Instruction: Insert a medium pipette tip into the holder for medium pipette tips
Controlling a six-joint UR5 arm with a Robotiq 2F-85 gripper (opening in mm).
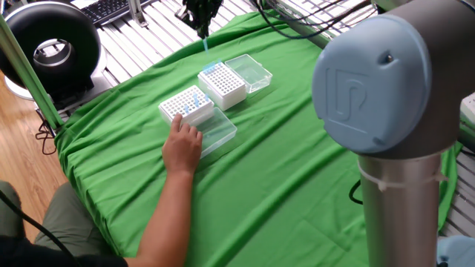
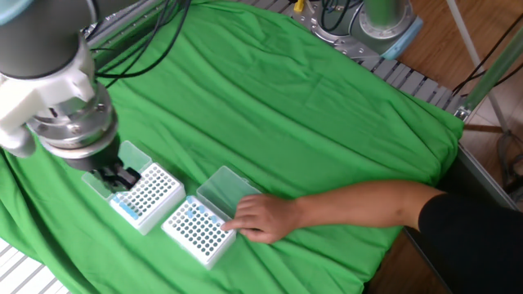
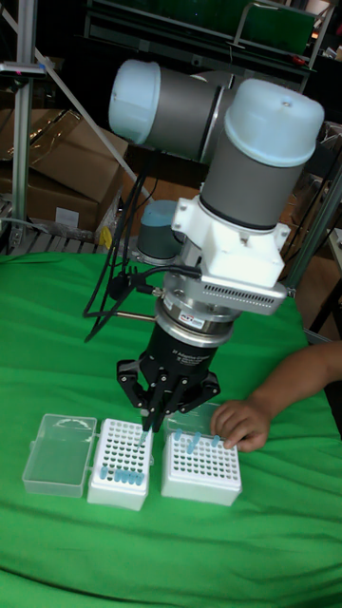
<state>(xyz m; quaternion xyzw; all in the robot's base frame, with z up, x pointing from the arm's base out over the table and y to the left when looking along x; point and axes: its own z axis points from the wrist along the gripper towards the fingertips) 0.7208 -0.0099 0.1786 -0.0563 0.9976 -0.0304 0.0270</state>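
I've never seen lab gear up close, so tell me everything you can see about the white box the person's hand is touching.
The white rack is a block with a top grid of small holes, a few holding blue tips. Its clear lid lies open behind it. It sits on the green cloth beside a second rack. The person's hand rests against its side.

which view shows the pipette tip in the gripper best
The tall fixed view: the tip hangs from the gripper above the left rack. In one fixed view it is a faint blue sliver; in the other, the wrist hides it.
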